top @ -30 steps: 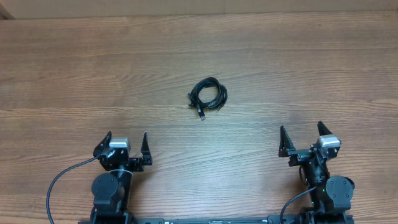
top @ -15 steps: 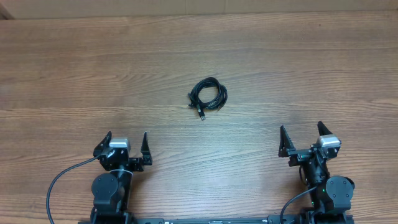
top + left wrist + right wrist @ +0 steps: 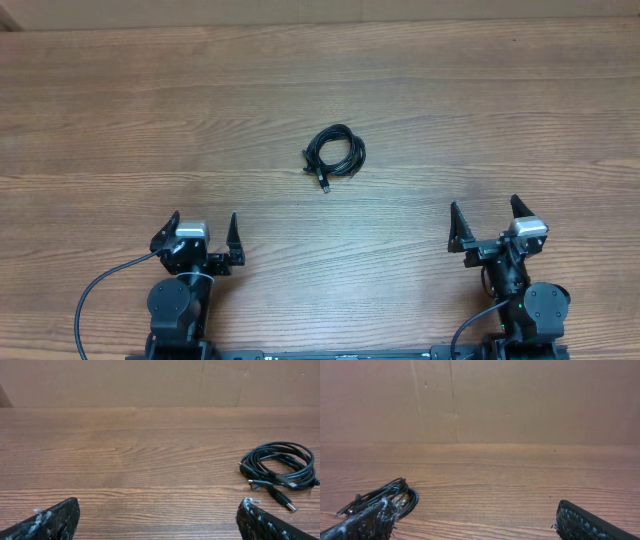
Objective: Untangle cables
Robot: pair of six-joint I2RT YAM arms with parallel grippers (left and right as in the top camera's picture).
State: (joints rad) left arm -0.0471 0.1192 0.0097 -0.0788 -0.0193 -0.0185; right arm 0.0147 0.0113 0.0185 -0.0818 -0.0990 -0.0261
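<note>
My left gripper [image 3: 203, 222] has its jaws spread wide with nothing between them. It sits low at the near edge of the table [image 3: 150, 100], on the left. My right gripper [image 3: 485, 213] mirrors it on the right, jaws equally wide and empty. Neither gripper touches anything.

The cables [image 3: 335, 152] lie at mid-table, ahead of me and between the two grippers, well apart from both. They form one compact coil of thin black cord, its loops laid over one another. A plug end [image 3: 324, 186] pokes out on the coil's near side. In the left wrist view the bundle sits ahead and to the right. In the right wrist view it sits ahead and to the left, partly hidden behind one of my own fingers.

Status: no untangling is done. The coil is intact and no strand is separated. As I judge it, the whole procedure remains:
- approach the coil
- grip a free end or outer loop
- steady the bundle with the other gripper
- draw the loops apart

I cannot tell how many cords the coil contains.
</note>
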